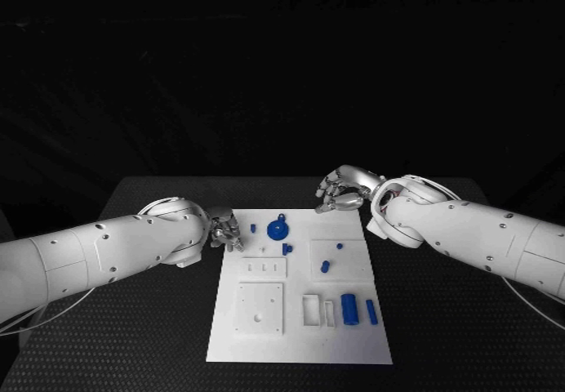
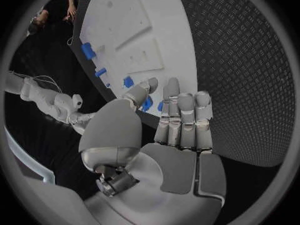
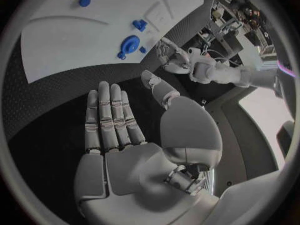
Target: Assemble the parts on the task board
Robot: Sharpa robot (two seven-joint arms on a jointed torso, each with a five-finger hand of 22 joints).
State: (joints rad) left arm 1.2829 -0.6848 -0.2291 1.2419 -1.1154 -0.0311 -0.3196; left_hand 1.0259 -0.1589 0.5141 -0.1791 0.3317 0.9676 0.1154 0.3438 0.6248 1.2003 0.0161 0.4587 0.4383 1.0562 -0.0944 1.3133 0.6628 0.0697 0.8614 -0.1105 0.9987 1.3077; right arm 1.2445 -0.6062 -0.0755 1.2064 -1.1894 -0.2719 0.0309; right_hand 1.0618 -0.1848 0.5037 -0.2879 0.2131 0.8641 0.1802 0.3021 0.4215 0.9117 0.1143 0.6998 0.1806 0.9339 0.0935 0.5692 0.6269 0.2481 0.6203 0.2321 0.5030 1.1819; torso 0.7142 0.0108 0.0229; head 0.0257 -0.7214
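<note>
The white task board (image 1: 353, 343) lies in the middle of the black table. At its far end sits a round blue disc (image 1: 278, 228) with a small blue peg (image 1: 252, 228) to its left. More blue parts stand mid-board (image 1: 325, 266), and a blue cylinder (image 1: 349, 307) lies nearer me. My left hand (image 1: 225, 231) hovers at the board's far left edge, next to the peg, fingers partly curled and holding nothing (image 2: 178, 130). My right hand (image 1: 345, 189) is just past the board's far right corner, palm flat and fingers close together, holding nothing (image 3: 125, 145). The disc (image 3: 130, 45) lies beyond its fingertips.
The board (image 2: 144, 25) has white raised blocks and recesses, a square plate (image 1: 260, 307) near left and slotted frames (image 1: 313, 310) near centre. A thinner blue rod (image 1: 371, 311) lies beside the cylinder. Black textured table (image 1: 130, 343) surrounds the board on all sides.
</note>
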